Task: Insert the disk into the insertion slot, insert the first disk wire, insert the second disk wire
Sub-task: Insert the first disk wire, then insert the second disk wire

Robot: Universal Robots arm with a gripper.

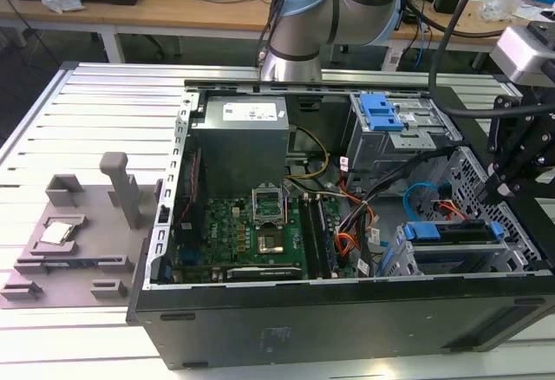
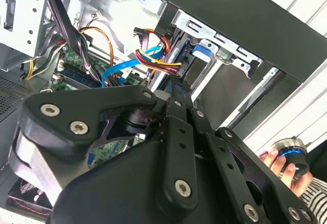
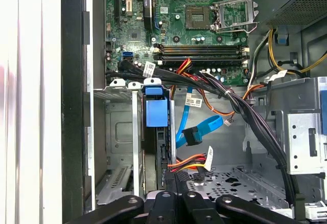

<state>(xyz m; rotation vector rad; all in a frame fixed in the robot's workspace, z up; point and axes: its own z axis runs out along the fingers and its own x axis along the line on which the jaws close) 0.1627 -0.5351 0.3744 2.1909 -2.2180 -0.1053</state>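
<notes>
The disk [image 1: 451, 231], in its blue carrier, lies on edge in the insertion slot [image 1: 401, 258], a low silver cage at the front right of the open case in the exterior view. My gripper [image 1: 499, 193] is at the disk's right end, its fingers drawn together above it. In the first wrist view the disk [image 3: 159, 147] runs from its blue tab down toward my gripper [image 3: 173, 185], with the slot's wall [image 3: 120, 147] beside it. A loose blue wire plug [image 3: 194, 137] and a red-yellow-black wire plug [image 3: 190, 165] hang free close by. In the second wrist view the disk's blue tab [image 2: 202, 47] shows beyond the gripper's links.
A taller grey cage with a blue tab [image 1: 381, 111] stands behind the slot. The motherboard [image 1: 251, 232] and power supply [image 1: 241, 141] fill the case's left. Black cable bundles [image 3: 245, 111] cross near the disk. A person's hand on a round knob [image 2: 291, 160] is outside the case.
</notes>
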